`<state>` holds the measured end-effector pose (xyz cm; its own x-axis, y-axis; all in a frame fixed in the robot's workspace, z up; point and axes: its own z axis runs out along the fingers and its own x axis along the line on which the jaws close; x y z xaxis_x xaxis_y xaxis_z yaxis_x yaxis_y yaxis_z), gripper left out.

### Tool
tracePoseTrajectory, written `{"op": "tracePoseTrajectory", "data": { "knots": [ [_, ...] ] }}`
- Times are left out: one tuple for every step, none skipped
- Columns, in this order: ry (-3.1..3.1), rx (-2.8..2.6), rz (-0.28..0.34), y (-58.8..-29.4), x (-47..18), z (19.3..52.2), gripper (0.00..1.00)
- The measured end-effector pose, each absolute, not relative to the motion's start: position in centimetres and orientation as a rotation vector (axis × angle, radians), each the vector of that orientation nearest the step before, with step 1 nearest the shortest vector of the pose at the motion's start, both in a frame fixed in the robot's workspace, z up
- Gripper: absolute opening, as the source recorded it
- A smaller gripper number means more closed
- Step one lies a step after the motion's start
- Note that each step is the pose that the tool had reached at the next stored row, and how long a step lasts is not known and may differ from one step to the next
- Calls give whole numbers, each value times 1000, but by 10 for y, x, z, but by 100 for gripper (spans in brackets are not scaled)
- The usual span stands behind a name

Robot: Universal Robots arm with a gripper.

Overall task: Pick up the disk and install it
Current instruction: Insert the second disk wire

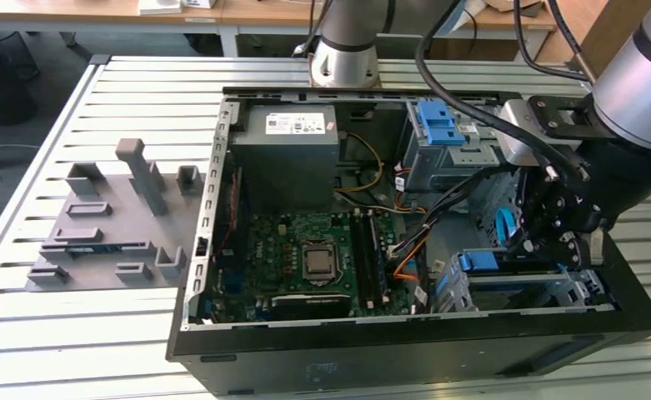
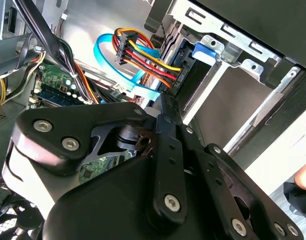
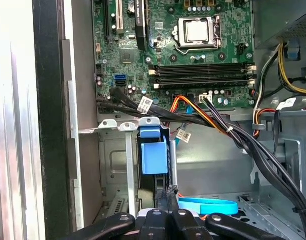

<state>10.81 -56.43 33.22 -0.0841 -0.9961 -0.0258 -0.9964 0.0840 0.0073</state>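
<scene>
The disk (image 3: 153, 152) stands on edge in the drive bay at the front corner of the open computer case (image 1: 302, 358). Its blue carrier end shows between two silver bay rails. In the exterior view that blue end (image 1: 481, 261) sits low in the bay on the exterior view's right, and it appears as a blue tab (image 2: 205, 50) in the second wrist view. My gripper (image 3: 166, 195) hangs inside the case right at the disk's near end, fingers pressed together with nothing between them. Whether the fingertips (image 2: 165, 107) touch the disk I cannot tell. From outside, the gripper (image 1: 553, 242) is beside the bay.
A grey power supply box (image 1: 292, 137) and a blue latch piece (image 1: 438, 125) sit at the case's far end. The motherboard (image 1: 314, 258) covers part of the floor. Black and coloured cables (image 3: 217, 125) and a blue flat cable (image 3: 207, 205) cross near the bay. A grey fixture (image 1: 102, 217) stands on the slatted table.
</scene>
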Motion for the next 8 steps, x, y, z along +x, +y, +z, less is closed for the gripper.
{"op": "tracePoseTrajectory", "data": {
  "knots": [
    [2302,-2116,36,-564,108,332,11],
    [2302,-2116,37,-564,108,333,11],
    [2301,-2116,37,-564,108,334,11],
    [2301,-2116,38,-564,108,335,11],
    [2302,-2116,37,-564,108,336,11],
    [2302,-2116,36,-564,108,338,11],
    [2302,-2116,36,-564,108,339,11],
    [2302,-2116,36,-564,108,340,11]
  ]
}}
